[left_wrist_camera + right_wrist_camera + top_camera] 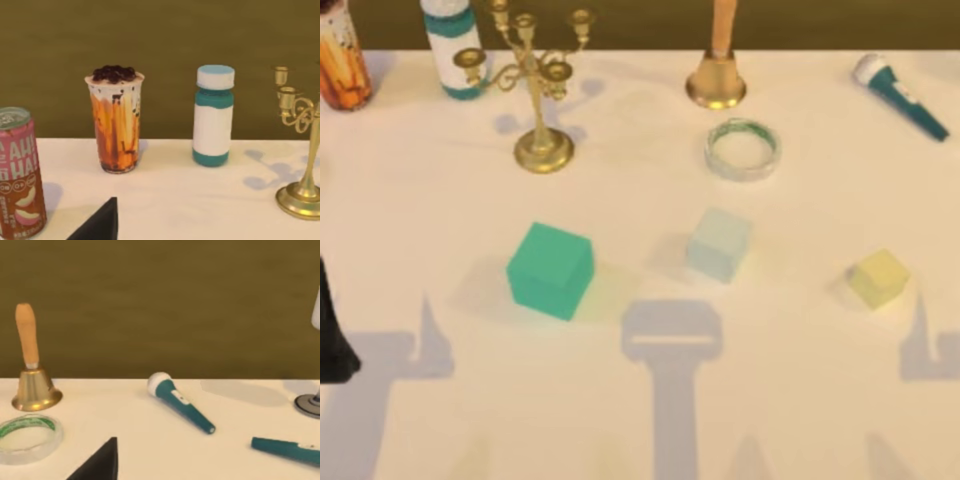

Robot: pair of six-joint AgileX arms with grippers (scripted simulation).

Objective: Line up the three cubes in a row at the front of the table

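Three cubes rest apart on the cream table (770, 420), in a loose line across its middle. The large teal-green cube (551, 270) is left of centre. The pale light-blue cube (718, 243) sits right of centre, slightly farther back. The small pale yellow cube (878, 277) lies near the right edge. My left gripper (332, 340) hangs at the far left edge, well away from the teal cube and holding nothing. My right gripper (100, 465) shows only as a black wedge in its wrist view and is outside the top view. No cube appears in either wrist view.
Along the back stand a drink cup (340, 60), a white-and-teal bottle (455, 50), a gold candelabra (535, 90), a bell (718, 75), a tape roll (742, 148) and a teal microphone (900, 95). A pink can (17, 170) stands near the left gripper.
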